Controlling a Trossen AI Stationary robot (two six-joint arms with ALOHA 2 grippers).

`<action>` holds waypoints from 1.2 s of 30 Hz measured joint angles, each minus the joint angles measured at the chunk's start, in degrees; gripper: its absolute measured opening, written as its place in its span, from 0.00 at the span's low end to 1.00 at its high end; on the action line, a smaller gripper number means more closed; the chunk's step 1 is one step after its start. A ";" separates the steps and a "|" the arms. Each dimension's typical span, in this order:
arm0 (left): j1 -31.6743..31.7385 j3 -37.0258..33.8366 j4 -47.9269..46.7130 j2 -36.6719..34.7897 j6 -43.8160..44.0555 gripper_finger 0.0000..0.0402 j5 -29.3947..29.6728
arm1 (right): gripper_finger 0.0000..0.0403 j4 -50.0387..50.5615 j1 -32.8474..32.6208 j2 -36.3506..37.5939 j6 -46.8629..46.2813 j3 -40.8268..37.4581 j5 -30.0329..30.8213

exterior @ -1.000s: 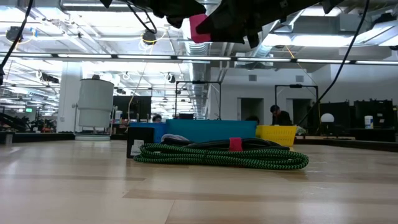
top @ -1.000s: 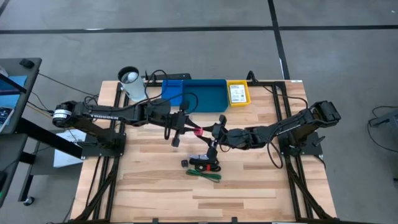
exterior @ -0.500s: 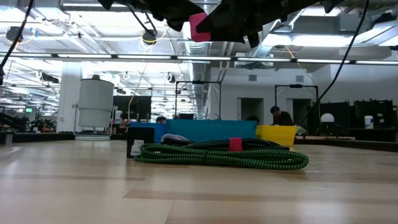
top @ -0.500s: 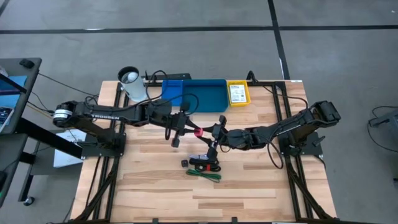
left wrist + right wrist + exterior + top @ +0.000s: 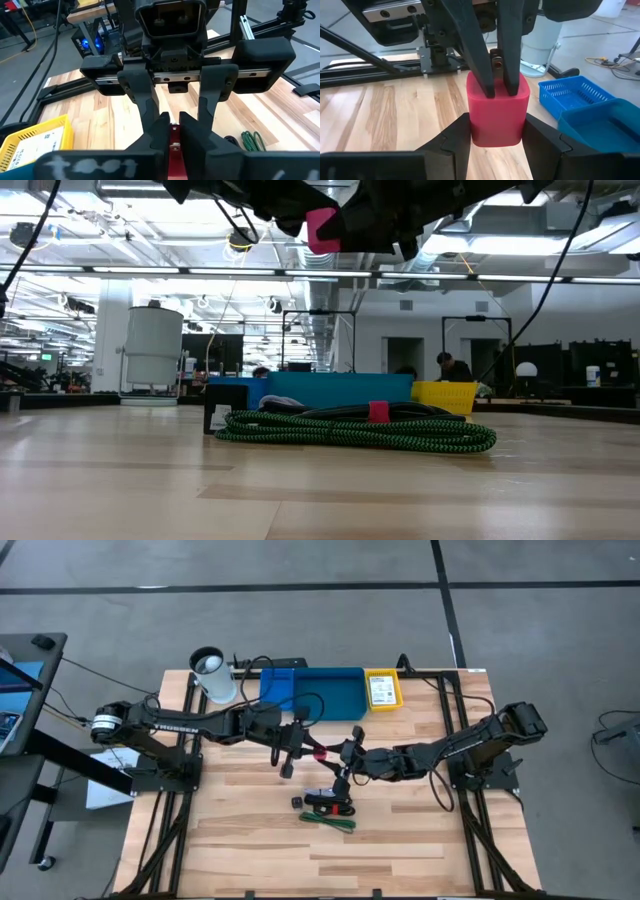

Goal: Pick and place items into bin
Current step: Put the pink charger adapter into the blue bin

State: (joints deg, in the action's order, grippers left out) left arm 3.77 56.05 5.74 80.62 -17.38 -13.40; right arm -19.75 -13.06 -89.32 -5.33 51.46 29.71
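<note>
A pink-red cube (image 5: 319,751) hangs high over the table's middle, between my two grippers. My right gripper (image 5: 337,753) reaches in from the table's right and is shut on it. My left gripper (image 5: 303,747) comes from the left, shut, with its tips at the cube's upper face (image 5: 499,85). On the table below lie a black-red cable bundle (image 5: 331,802), green ties (image 5: 330,823) and a small black block (image 5: 297,802). The blue bin (image 5: 335,695) stands at the far edge. Beside it is a yellow tray (image 5: 397,698) holding a white card (image 5: 380,690). My left gripper's shut fingertips (image 5: 490,90) lie on the cube's upper face, slanting down from the table's left; a red strip of the cube shows between them. My right gripper pinches the cube's two opposite sides (image 5: 474,125) between its two fingers (image 5: 456,137), roughly level from the table's right. The cube is upright and lifted clear of the table.
A white cylindrical cup (image 5: 212,675) stands at the far left corner, next to a blue mesh basket (image 5: 274,687). The nearest strip of the table is bare wood. Black frame rails run along both sides. People stand far off in the room behind.
</note>
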 joint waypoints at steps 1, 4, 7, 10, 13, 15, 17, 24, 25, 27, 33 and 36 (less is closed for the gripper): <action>0.00 0.00 -0.02 0.00 0.02 0.03 0.06 | 0.35 0.00 0.04 0.00 0.11 0.00 0.00; -0.02 0.00 -0.07 0.00 0.02 0.02 0.12 | 0.35 0.00 0.21 0.00 0.20 0.00 -0.07; -0.01 -0.02 -0.17 0.00 0.00 0.02 0.20 | 0.35 0.00 0.43 0.00 0.14 0.01 -0.52; -0.02 -0.02 -0.26 -0.01 0.00 0.01 0.20 | 0.35 0.00 0.80 0.00 0.01 0.00 -1.36; 0.00 -0.01 -0.32 -0.17 -0.03 0.01 0.35 | 0.35 -0.20 0.89 0.00 0.03 0.01 -1.39; -0.02 0.47 -1.23 -0.38 -0.04 0.01 0.39 | 0.35 -0.37 0.92 0.00 0.01 0.02 -1.52; -0.02 1.22 -2.05 -0.50 -0.36 0.01 0.41 | 0.37 -0.83 0.94 0.02 0.00 0.06 -1.50; 0.54 3.40 -6.35 -0.79 -2.05 0.01 0.63 | 0.44 -1.97 1.31 0.15 -0.58 0.22 -1.31; 0.63 3.50 -6.72 -0.79 -2.06 0.01 0.64 | 0.45 -2.56 1.31 0.15 -0.31 0.22 -1.23; 0.73 3.50 -7.25 -0.76 -2.06 0.01 0.65 | 0.48 -3.86 1.31 0.26 0.08 0.31 -1.07; 0.81 3.50 -6.93 -0.74 -2.08 0.01 0.63 | 0.55 -3.53 1.63 0.28 0.47 0.33 -1.02; 0.81 3.50 -6.88 -0.74 -2.55 0.01 0.85 | 0.58 -2.90 1.98 0.24 0.64 0.31 -1.03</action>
State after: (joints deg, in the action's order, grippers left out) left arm 4.58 59.55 -1.15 79.88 -19.93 -12.55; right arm -22.64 -11.08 -89.08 -4.69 51.77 28.69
